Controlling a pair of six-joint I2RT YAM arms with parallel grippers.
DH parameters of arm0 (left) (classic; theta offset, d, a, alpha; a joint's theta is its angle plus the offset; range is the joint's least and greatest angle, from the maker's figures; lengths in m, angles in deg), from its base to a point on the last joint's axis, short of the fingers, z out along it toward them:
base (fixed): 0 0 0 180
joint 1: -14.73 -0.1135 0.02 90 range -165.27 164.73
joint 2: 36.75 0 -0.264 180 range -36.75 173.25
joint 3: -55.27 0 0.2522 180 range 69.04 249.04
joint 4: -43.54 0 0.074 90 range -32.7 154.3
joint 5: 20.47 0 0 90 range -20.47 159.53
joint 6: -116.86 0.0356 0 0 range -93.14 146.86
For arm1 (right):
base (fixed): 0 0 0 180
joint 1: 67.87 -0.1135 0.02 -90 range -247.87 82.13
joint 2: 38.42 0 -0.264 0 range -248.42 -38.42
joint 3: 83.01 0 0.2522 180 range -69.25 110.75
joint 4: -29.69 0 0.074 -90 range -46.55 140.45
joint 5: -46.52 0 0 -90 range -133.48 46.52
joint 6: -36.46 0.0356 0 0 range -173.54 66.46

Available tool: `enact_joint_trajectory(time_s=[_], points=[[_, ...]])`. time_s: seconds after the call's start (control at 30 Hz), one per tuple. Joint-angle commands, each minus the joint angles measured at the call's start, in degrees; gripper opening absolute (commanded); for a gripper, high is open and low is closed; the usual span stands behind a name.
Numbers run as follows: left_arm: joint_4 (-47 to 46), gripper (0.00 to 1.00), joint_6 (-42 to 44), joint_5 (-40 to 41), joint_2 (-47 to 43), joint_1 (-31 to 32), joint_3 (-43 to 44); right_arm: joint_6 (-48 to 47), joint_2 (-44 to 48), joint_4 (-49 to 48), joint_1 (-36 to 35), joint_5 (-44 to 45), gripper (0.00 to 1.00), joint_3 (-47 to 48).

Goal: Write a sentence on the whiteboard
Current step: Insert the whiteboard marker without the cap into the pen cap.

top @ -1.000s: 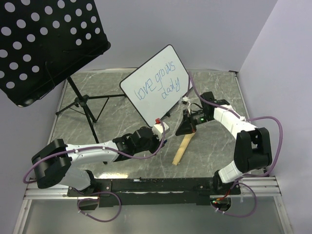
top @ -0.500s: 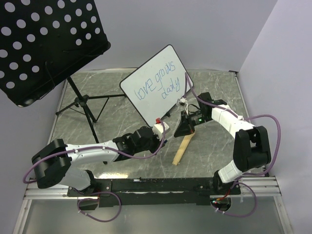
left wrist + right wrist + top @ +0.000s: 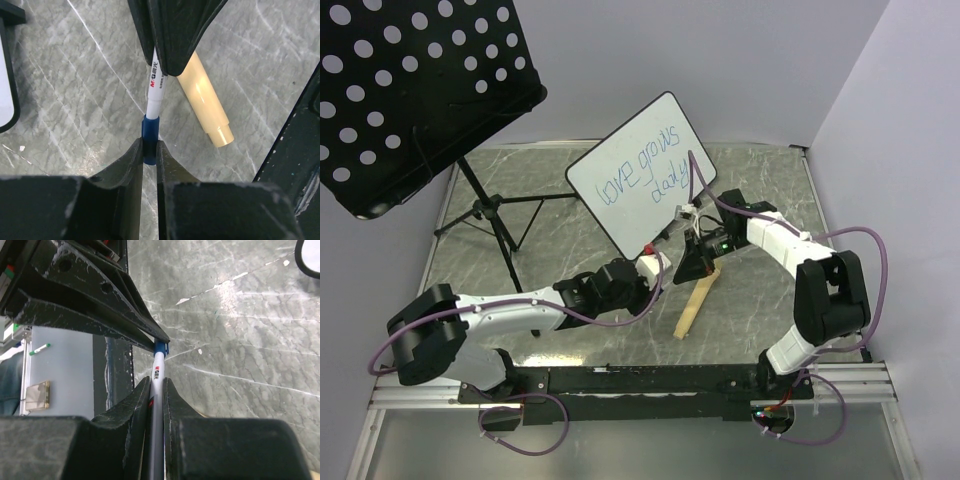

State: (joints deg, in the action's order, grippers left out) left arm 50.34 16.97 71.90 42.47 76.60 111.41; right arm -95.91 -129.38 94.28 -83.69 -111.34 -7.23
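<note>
Sentence (image 3: 645, 172) reads complete on board (image 3: 612, 222) (propped on desk (image 3: 760, 195), beyond both fingertips). L fingers (image 3: 140, 152) pinch cap (image 3: 150, 127) narrow; R fingers (image 3: 146, 390) clamp pen (image 3: 154, 85), its nose in cap. Left: press cap home, prob. park pen.

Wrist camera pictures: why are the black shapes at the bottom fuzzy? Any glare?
Left wrist view: left gripper's fingers out of focus, marker label sharp, bright streak on the cream handle. Right wrist view: right gripper's fingers soft too, white glare on the table.
</note>
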Motion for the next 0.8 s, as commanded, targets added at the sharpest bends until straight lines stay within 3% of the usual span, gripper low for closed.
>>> enact_joint_trajectory(time_s=[0.0, 0.3, 0.77], points=[[-3.8, 0.13, 1.9, 0.2, 1.5, 0.2, 4.3, -3.3, -1.8, 2.8, -2.0, -1.5, 0.0, 2.7], [-3.0, 0.11, 6.9, -1.4, 2.3, 0.3, 4.2, -7.3, -6.1, 8.3, -2.7, -0.4, 0.0, 5.0], [-6.2, 0.01, 7.1, -0.9, 4.8, 0.4, 6.6, -5.4, -7.9, 7.1, -4.8, -1.1, 0.0, 5.5]])
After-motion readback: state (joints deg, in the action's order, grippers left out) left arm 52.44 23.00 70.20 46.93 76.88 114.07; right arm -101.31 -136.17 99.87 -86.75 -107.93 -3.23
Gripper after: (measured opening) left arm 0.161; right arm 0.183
